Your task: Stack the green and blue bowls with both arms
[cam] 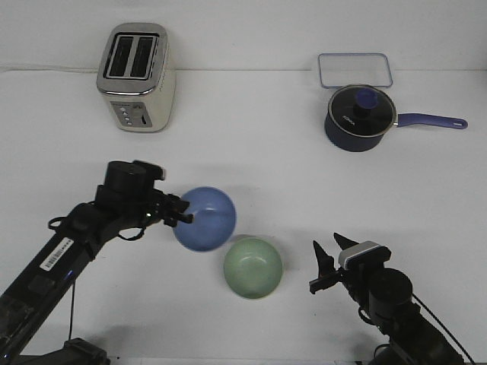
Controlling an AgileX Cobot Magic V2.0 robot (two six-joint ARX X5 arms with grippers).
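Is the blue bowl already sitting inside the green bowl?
No. The blue bowl is at the left gripper, up and left of the green bowl, whose inside shows empty.

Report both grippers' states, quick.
Left gripper: shut on the blue bowl, gripping its rim.
Right gripper: open, holding nothing, beside the green bowl.

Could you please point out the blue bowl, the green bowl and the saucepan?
blue bowl (207, 218), front view, inner wall.
green bowl (253, 267), front view, inside bottom.
saucepan (351, 135), front view, dark side wall.
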